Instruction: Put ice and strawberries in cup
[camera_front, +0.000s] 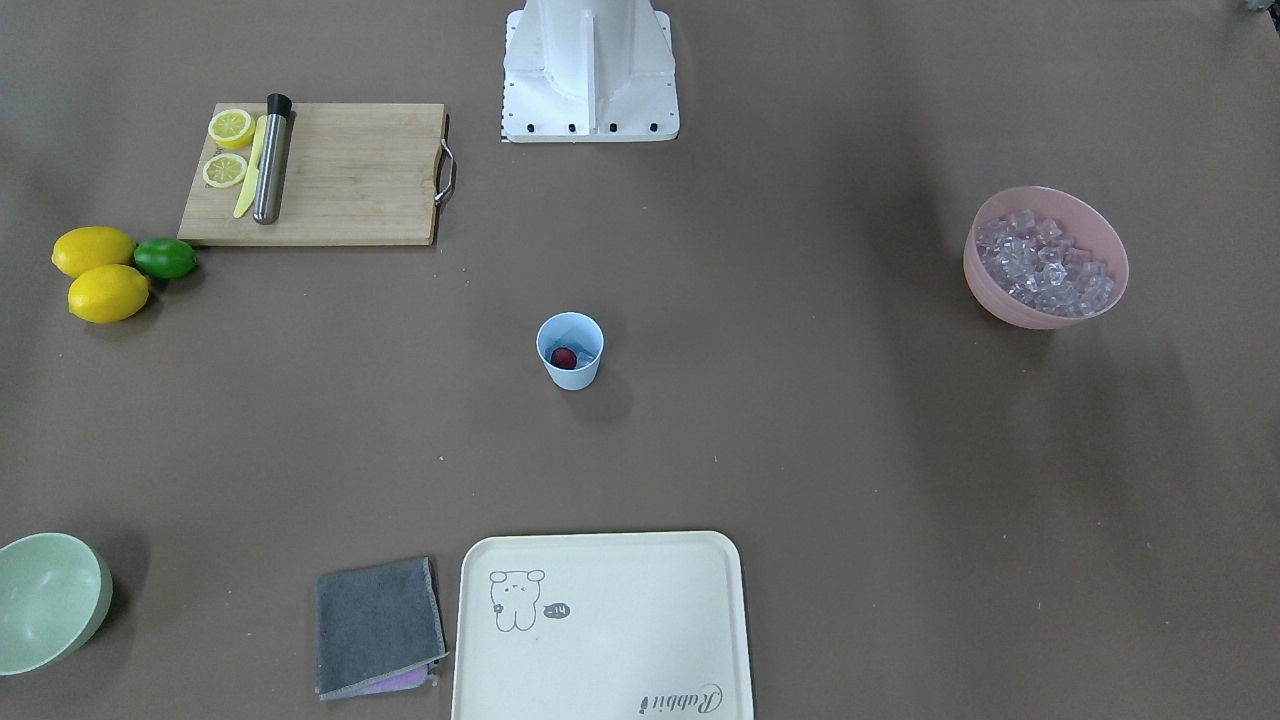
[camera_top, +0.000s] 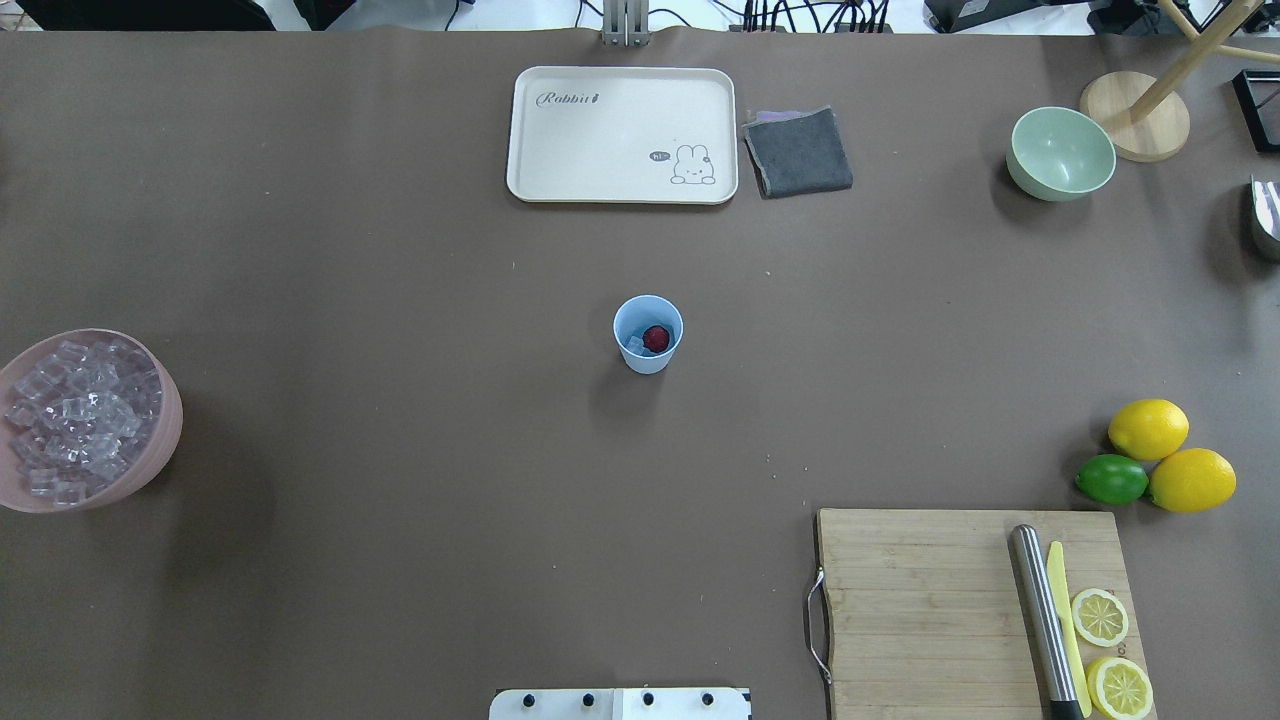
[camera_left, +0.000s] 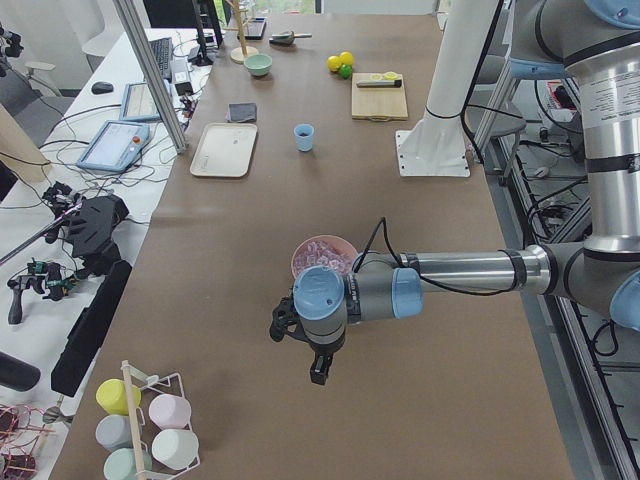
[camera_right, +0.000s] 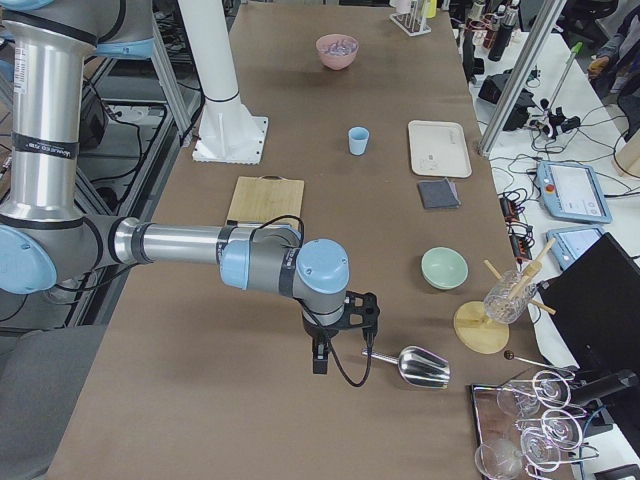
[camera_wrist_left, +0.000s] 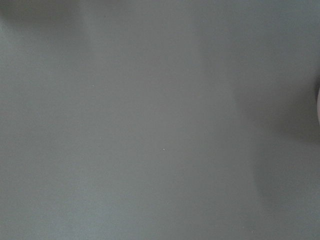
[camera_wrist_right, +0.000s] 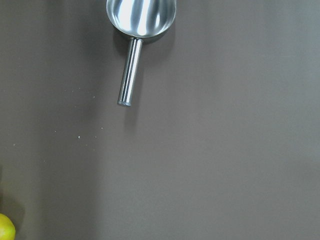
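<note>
At mid-surface the cup (camera_top: 648, 350) holds the strawberry (camera_top: 656, 339) and ice (camera_top: 634, 346), slick hard cubes (camera_top: 80, 415) at its nine o'clock want scooping, and I cannot tell whether left fingers (camera_left: 318, 371) or right fingers (camera_right: 318, 359) are open.

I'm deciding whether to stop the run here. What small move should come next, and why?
Probably none: I'd end here and leave the arms parked. The cup already holds the strawberry and at least one ice cube. The scoop lies on the table, and the left arm and right arm are out at the table's ends, far from the cup.
</note>
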